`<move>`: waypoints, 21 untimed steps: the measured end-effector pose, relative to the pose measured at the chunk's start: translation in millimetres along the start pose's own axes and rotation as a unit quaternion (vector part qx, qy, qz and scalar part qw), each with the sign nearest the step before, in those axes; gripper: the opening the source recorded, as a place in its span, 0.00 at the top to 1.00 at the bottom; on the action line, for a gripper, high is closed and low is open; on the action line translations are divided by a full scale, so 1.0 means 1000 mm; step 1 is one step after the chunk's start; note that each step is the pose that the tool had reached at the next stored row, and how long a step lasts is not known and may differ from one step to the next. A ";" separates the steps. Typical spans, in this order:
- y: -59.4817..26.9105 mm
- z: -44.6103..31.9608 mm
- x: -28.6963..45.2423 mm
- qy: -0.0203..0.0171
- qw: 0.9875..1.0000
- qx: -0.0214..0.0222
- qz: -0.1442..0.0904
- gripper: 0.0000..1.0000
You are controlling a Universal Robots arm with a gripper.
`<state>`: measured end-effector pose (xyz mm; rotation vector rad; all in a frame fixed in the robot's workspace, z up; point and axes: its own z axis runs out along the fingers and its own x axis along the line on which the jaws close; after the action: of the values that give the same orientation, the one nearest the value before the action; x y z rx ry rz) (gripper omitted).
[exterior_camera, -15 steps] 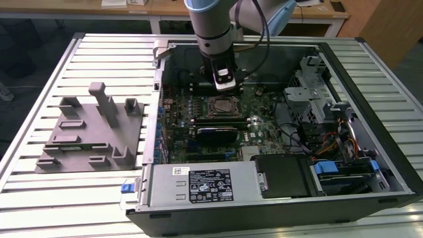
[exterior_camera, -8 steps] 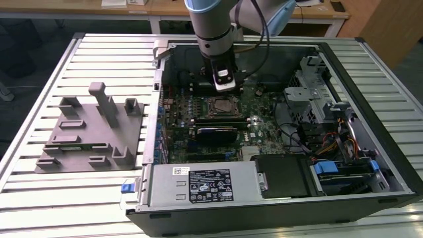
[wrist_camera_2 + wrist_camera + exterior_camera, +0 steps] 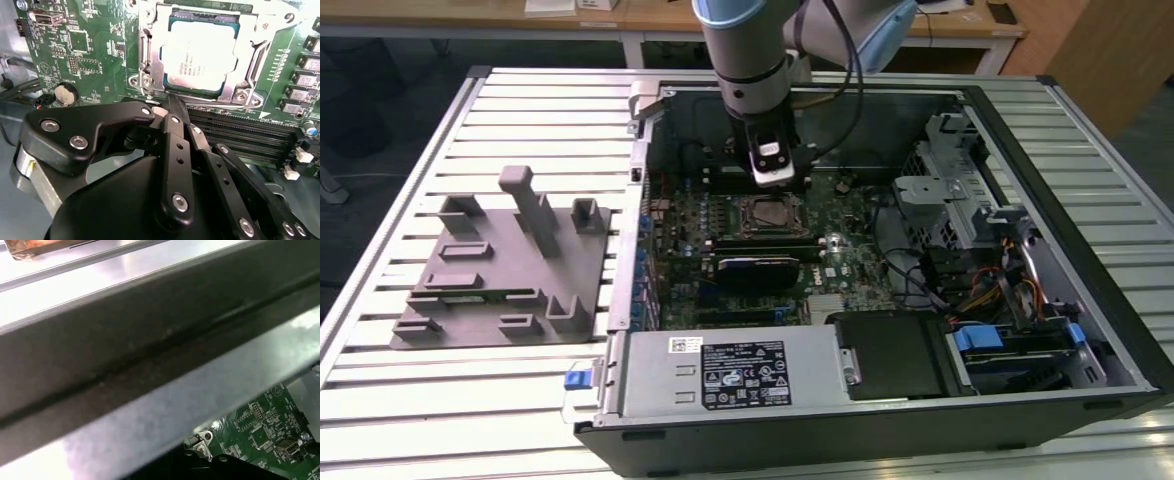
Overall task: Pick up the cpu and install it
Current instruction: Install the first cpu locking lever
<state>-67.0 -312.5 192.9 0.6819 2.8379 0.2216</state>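
Evidently, the small flat square cpu with the silver metal top point(image 3: 200, 59) already lay seated inside the square dark socket frame with its metal bracket point(image 3: 146, 60) on the green motherboard point(image 3: 95, 45); in the second wrist view the chip sat flat and level within the frame, its pale rim visible at the upper edge; whether the bracket had been locked down could not be determined. The black articulated gripper point(image 3: 167, 107) was positioned just beside the socket, over the black memory slots point(image 3: 235, 132); its fingers point(image 3: 175, 145) were drawn together and grasped nothing; no contact with the chip was visible. In the exterior view the gripper point(image 3: 771, 183) hung from the grey arm inside the open black computer case point(image 3: 1067, 150), just above the socket point(image 3: 765, 213); the case rested on a slatted metal table point(image 3: 480, 400), with a grey moulded parts fixture point(image 3: 507, 270) well apart toward the exterior view's left. Judged from this arrangement, the pick-up and placement portions of the task appeared complete; the chip was released into its seat; any remaining securing of the retention bracket was not confirmable.
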 end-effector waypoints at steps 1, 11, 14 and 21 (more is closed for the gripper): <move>0.0000 0.0002 -0.0001 0.000 1.000 0.001 0.001 0.89; 0.0008 -0.0024 -0.0010 -0.001 1.000 0.001 0.002 0.89; 0.0019 -0.0076 -0.0019 -0.001 1.000 0.001 0.002 0.89; 0.0042 -0.0097 -0.0013 -0.001 1.000 0.001 0.002 0.89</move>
<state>-66.3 -310.4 203.3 0.6883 2.8356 0.2173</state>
